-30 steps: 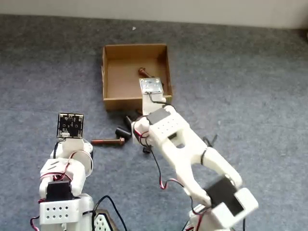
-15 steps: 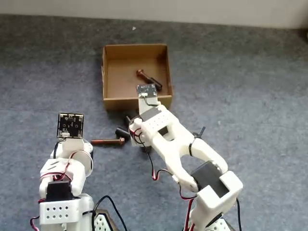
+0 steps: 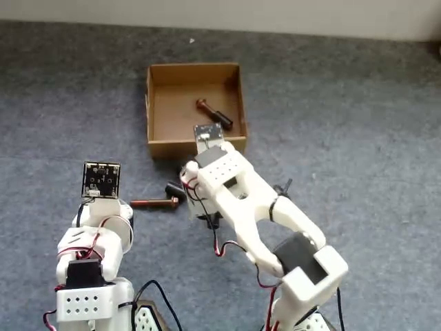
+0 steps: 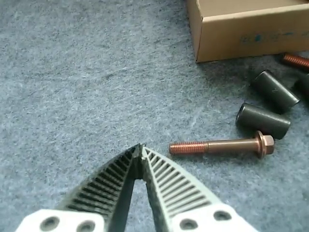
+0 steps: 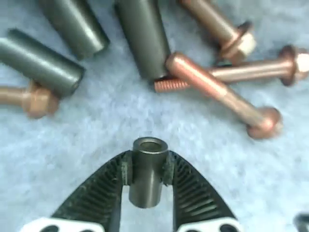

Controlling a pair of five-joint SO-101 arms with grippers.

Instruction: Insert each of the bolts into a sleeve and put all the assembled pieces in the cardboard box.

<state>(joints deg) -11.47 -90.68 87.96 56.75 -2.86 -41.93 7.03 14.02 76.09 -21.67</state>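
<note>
Now the right arm [image 3: 262, 207], running from the lower right of the high view to its centre, has drawn back only a little, its wrist camera still over the near wall of the cardboard box [image 3: 160, 103] at the upper centre of the grey carpet [image 3: 358, 103]; a second ago its wrist reached farther past that wall, and now it hangs lower in the frame, its gripper above the loose parts in front of the box; the assembled piece [image 3: 213, 114] lies uncovered at the right of the box floor, so one piece looks delivered and the work seems to turn to the next pairing; the left arm [image 3: 93, 241], at the lower left, has not moved.

In the right wrist view the right gripper [image 5: 147, 160] is parted just as wide as a dark sleeve [image 5: 146, 186] and clamped on it from both sides, its open end towards the camera; across the upper half of that frame lie the loose bolts [image 5: 227, 99], some crossed, and three spare sleeves [image 5: 142, 36].

In the left wrist view the left gripper [image 4: 141, 151], low in the frame, has its fingers pressed together on nothing; a copper bolt [image 4: 222, 145] lies just beside its tips to the right, not touching, with two more sleeves [image 4: 263, 121] near its head.
</note>
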